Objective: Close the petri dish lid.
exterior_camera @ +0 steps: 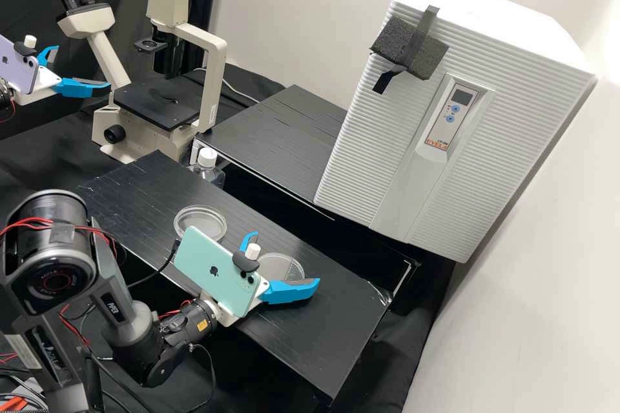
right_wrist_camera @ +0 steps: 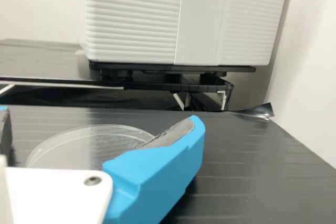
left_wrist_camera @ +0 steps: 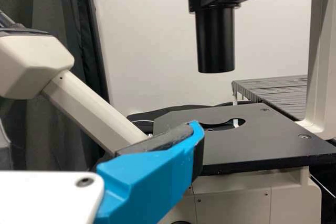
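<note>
Job so far: not done. The lid and the dish sit apart, so the dish looks uncovered. I think the flatter round is the lid.
Left to do: I think the lid must be picked up, carried over, put on flat and let go.
Lid: round, thin and see-through, lying flat on the black table.
Dish: round and clear, with a rim like a ring, flat on the table. In the high view it is at 10 o'clock from the lid. I can't tell if anything is inside.
Right gripper: closed in by the lid, one finger near its 10 o'clock side, the other near its 5 o'clock side. It has hold of nothing.
Left gripper: wide open and holding nothing, at 10 o'clock from the microscope stage in the high view.
</note>
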Controlling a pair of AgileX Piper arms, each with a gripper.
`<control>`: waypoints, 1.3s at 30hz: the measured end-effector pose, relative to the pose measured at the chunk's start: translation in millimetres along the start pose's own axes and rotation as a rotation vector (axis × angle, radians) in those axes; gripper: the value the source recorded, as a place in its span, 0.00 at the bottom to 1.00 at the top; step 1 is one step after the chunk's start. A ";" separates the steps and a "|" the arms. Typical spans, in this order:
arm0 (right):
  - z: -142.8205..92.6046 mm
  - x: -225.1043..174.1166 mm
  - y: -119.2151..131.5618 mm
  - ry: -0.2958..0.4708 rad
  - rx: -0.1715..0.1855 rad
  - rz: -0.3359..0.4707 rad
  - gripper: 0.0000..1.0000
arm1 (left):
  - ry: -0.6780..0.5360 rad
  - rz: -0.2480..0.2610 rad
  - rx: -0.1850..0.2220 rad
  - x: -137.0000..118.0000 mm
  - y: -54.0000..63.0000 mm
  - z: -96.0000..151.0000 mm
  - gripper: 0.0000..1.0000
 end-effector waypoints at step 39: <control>-7.8 -3.1 5.6 0.038 0.062 0.032 0.00 | 0.000 0.000 0.000 0.0 0.0 0.0 1.00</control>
